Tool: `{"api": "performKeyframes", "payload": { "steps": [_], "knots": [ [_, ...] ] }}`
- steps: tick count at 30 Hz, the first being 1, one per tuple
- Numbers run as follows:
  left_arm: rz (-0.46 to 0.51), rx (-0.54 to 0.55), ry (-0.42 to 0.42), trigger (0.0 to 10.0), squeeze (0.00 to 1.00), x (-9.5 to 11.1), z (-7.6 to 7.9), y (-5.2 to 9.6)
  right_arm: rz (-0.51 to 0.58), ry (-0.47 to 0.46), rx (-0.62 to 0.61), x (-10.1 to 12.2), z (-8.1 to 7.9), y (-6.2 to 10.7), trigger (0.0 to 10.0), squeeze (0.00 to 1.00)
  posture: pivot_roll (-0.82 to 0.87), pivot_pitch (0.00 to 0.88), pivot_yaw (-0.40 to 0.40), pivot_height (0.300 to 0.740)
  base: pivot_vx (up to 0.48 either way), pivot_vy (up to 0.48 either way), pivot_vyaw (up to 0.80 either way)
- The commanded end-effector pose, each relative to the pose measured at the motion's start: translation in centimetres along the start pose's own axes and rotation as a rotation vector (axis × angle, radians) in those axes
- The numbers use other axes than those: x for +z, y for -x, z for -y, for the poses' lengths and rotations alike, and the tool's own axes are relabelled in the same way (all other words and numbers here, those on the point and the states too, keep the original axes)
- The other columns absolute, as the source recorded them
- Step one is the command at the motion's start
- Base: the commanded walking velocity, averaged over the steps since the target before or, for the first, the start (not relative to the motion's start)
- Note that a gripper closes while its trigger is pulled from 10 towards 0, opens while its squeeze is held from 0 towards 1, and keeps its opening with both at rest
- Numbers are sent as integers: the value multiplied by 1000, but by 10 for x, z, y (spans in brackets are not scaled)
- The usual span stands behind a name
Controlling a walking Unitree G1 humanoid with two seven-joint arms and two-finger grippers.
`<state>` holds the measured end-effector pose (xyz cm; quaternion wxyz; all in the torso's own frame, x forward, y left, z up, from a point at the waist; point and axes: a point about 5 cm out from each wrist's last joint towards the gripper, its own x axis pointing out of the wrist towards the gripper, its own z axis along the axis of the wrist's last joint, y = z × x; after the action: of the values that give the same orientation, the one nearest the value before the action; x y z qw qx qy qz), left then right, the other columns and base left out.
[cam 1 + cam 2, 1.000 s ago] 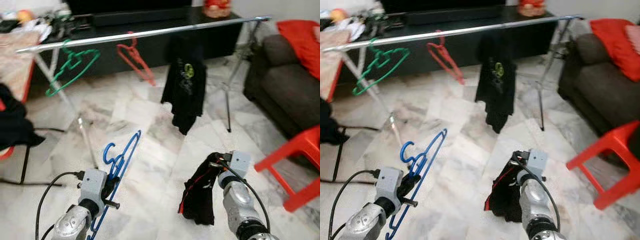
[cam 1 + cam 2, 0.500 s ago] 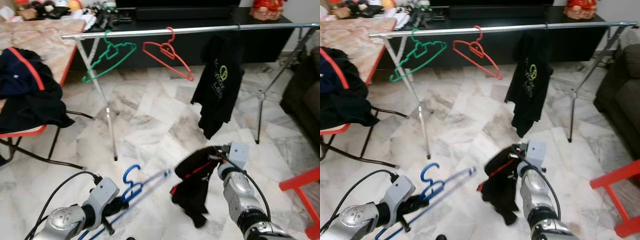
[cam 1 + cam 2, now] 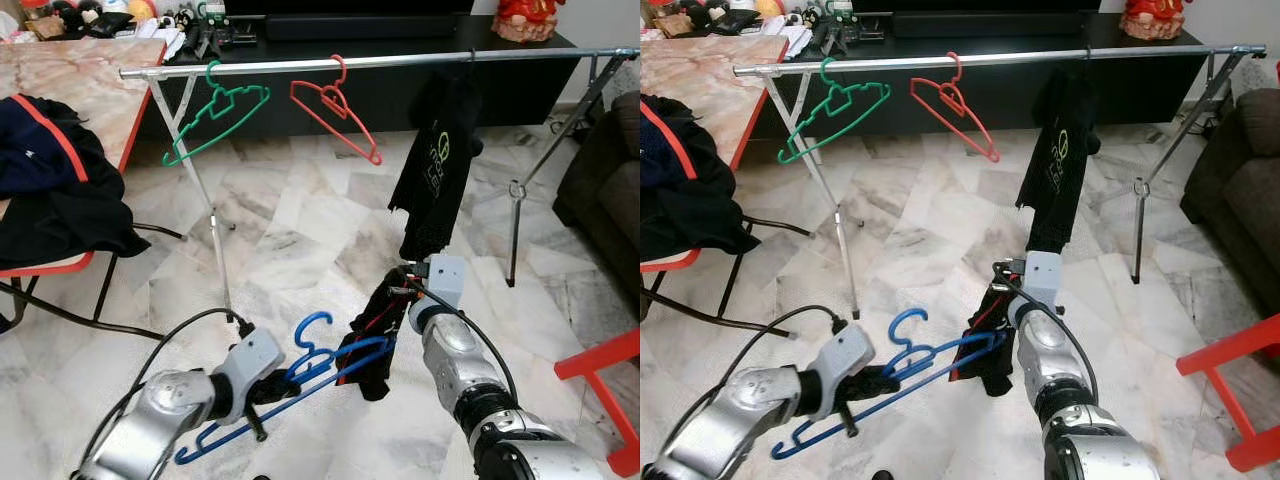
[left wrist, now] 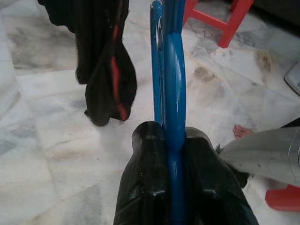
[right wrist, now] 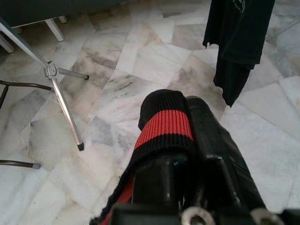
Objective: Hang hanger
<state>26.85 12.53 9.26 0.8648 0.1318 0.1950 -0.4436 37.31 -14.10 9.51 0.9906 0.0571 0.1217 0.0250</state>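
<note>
White marble floor [image 3: 300, 230] bearing a metal clothes rail's legs [image 3: 218, 262], a red stool [image 3: 610, 380] and a chair's legs [image 3: 70, 310].

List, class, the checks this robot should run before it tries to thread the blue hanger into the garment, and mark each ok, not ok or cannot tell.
1. Left gripper clamped on the blue hanger: ok.
2. Right gripper holding the black garment with red stripe: ok.
3. Hanger tip close to the garment: ok, its end reaches the cloth.
4. Garment's neck opening found and spread: cannot tell, it hangs bunched.
5. Free stretch on the rail between the red hanger and the hung black shirt: ok.
6. Hook turned toward the rail: not ok, it lies low near the floor.
</note>
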Motion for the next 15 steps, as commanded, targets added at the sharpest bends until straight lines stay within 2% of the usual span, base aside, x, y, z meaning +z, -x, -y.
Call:
{"api": "performKeyframes", "payload": {
  "steps": [1,6,15],
  "knots": [
    [2,19,20,10000,0,-1,-2,-1,2,5,7,2,1,0,10000,0,62,174,-37,740,0,0,0],
    [39,103,33,10000,0,3,-7,-8,-16,2,11,-4,2,2,10000,0,58,168,-41,740,0,0,0],
    [62,107,91,10000,0,-1,-6,-11,-51,-29,35,-18,0,6,10000,0,56,154,-36,740,0,0,0]
  ]
}}
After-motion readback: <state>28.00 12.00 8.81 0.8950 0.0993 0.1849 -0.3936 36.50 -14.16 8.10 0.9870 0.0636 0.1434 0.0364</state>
